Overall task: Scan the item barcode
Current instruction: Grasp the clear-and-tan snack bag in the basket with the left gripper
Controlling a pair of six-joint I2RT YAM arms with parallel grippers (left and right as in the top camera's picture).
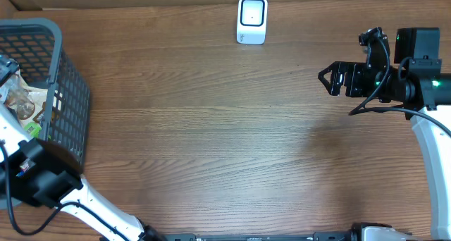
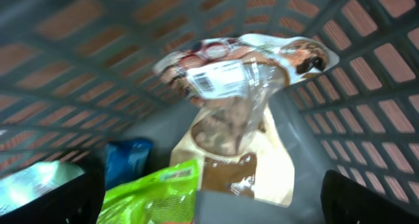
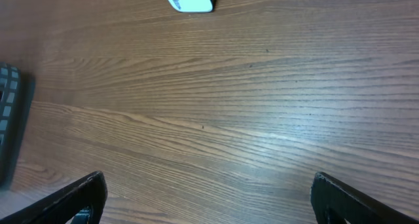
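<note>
My left gripper (image 2: 209, 198) hangs inside the basket (image 1: 69, 82), jaws spread wide and closed on nothing. The clear packet (image 2: 229, 99) lies dead ahead at 12 o'clock, its long axis running 12 to 6, its barcode label (image 2: 215, 78) at the far end facing up. My right gripper (image 1: 327, 77), also wide and empty, waits well apart at 3 o'clock high above the table, so the left is plainly nearer. The scanner (image 1: 251, 19) stands at 12 o'clock on the table. Only my left wrist view shows the label, with a green pouch (image 2: 154, 191) just beside; the overhead and right wrist views both show how far the scanner lies from the basket
</note>
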